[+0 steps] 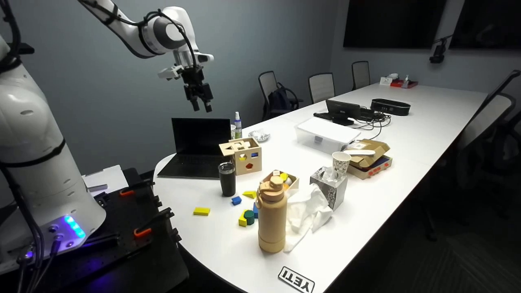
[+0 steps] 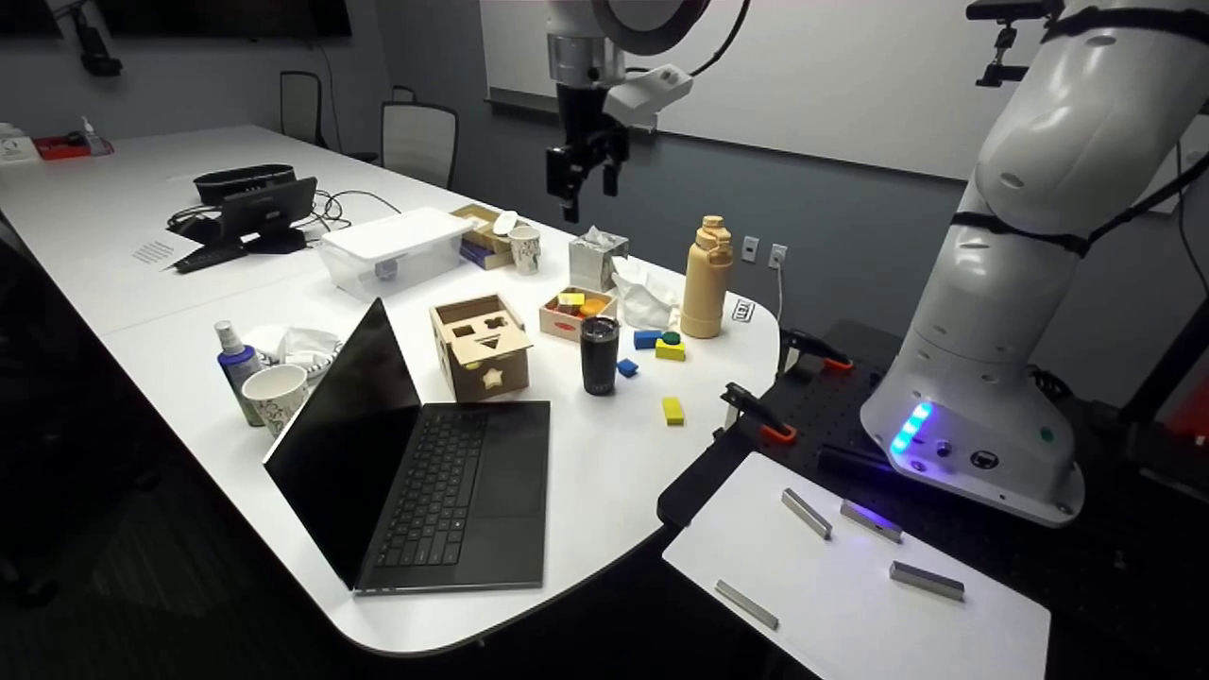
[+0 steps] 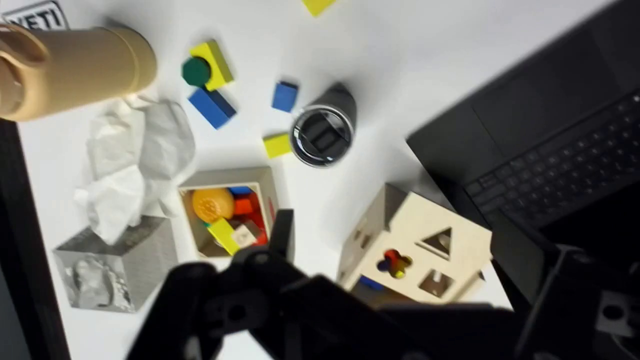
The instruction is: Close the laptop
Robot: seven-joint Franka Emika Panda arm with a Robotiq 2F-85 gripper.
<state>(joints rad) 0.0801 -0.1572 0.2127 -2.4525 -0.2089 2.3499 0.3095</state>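
Wrist view has the laptop (image 3: 540,115) along the right side of the frame, its keyboard (image 3: 565,160) running off the edge. The wooden box (image 3: 419,257) sits lower right of centre, just beside the laptop; whether the two touch I cannot tell. The black tumbler (image 3: 322,134) stands at upper centre. Left of centre, the small wooden tray (image 3: 235,176) holds blocks (image 3: 223,235), with the tan bottle (image 3: 85,70) at upper left and the tissue box (image 3: 150,260) at lower left.

In an exterior view, the tool (image 1: 202,108) hangs in the air at the upper left of the frame, its fingers well parted and nothing held between them. Lower down, left of centre and well apart from it, the laptop stands open with its base flat on the white counter (image 1: 220,240).

In an exterior view, the laptop takes up the lower left of the frame, its dark screen (image 2: 354,453) raised. A paper cup (image 2: 277,397) stands just behind the screen, near a spray bottle (image 2: 241,368) at the left. A yellow block (image 2: 672,411) lies right of centre. The tan bottle stands upright in both exterior views.
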